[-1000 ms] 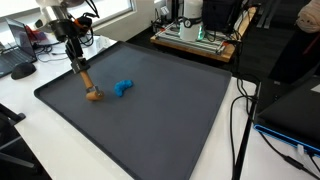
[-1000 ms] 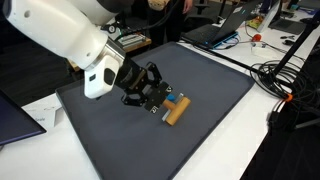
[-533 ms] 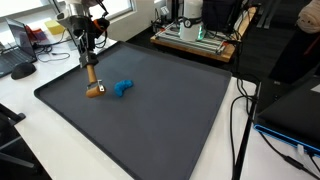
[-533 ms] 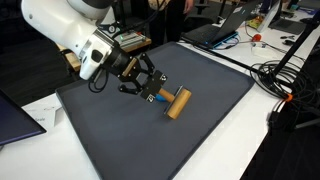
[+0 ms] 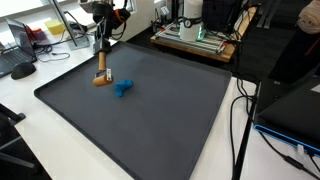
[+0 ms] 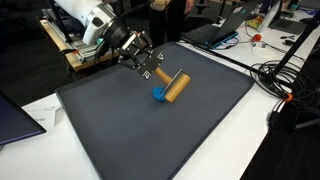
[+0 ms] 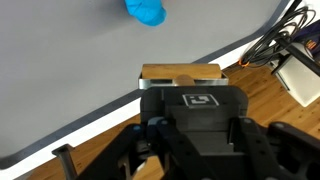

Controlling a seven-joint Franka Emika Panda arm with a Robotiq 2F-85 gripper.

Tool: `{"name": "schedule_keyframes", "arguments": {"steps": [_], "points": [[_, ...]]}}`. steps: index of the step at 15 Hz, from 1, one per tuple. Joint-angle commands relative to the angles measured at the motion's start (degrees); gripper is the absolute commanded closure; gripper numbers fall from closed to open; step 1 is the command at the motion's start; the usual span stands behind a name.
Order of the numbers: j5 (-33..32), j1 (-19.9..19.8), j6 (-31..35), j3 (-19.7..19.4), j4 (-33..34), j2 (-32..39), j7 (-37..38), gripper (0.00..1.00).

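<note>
A: tool state?

B: tool [image 6: 150, 68] clenched on the thin stem of the wooden cylinder [image 6: 176, 87]. Jaws partly closed, stem between them.

A: where's the cylinder?

B: Over the dark mat [image 5: 170, 125], near its far corner. In an exterior view it hangs straight below the tool, low over the mat [image 5: 101, 79]. Can't tell if it touches.

A: neighbours?

B: 1 blue piece [image 5: 123, 89] on the mat, at 4 o'clock from the cylinder, just beside it. Contact can't be told. In the wrist view it sits at 12 o'clock, cut by the frame top [image 7: 147, 10].

A: edges?

B: Mat's far edge is close behind the tool. In the wrist view that edge runs diagonally from 8 to 2 o'clock, with a strip of white surface [image 7: 100, 114] beyond it.

A: room to move?

B: A wide stretch of mat lies toward 5 o'clock in the exterior view. Equipment rack [image 5: 195, 33] sits just past the far edge at 1 o'clock. Cables [image 6: 280, 75] lie off the mat at 3 o'clock, well apart from the tool.
</note>
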Motion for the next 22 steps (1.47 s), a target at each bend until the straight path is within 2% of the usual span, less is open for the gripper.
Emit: {"name": "schedule_keyframes", "arguments": {"steps": [1,2,3,4,7,12,15,16,18,19,20,22], "points": [[6.3,5.6,6.9,-2.3,-8.0,-8.9,-0.1,0.78],[7.7,6.8,9.4,-2.3,-9.3,-10.3,0.2,0.78],[9.4,5.9,12.2,0.1,-10.5,-11.5,0.2,0.78],[11.4,6.8,14.6,0.4,-11.3,-12.5,0.0,0.78],[20.8,9.1,23.8,2.9,-12.3,-14.5,-2.4,0.78],[37.3,12.4,37.2,7.4,-9.3,-14.5,-9.4,0.78],[49.9,12.2,44.7,10.0,-5.0,-14.6,-15.4,0.78],[52.4,11.6,46.9,10.9,-3.6,-14.7,-16.5,0.78],[54.1,10.2,51.2,12.8,-0.7,-14.6,-15.6,0.78],[52.7,9.5,53.7,14.2,0.6,-14.4,-13.2,0.78],[43.1,15.6,56.4,10.2,0.4,-14.3,-2.3,0.78],[37.7,17.8,62.9,11.2,3.4,-12.1,5.2,0.78]]}}
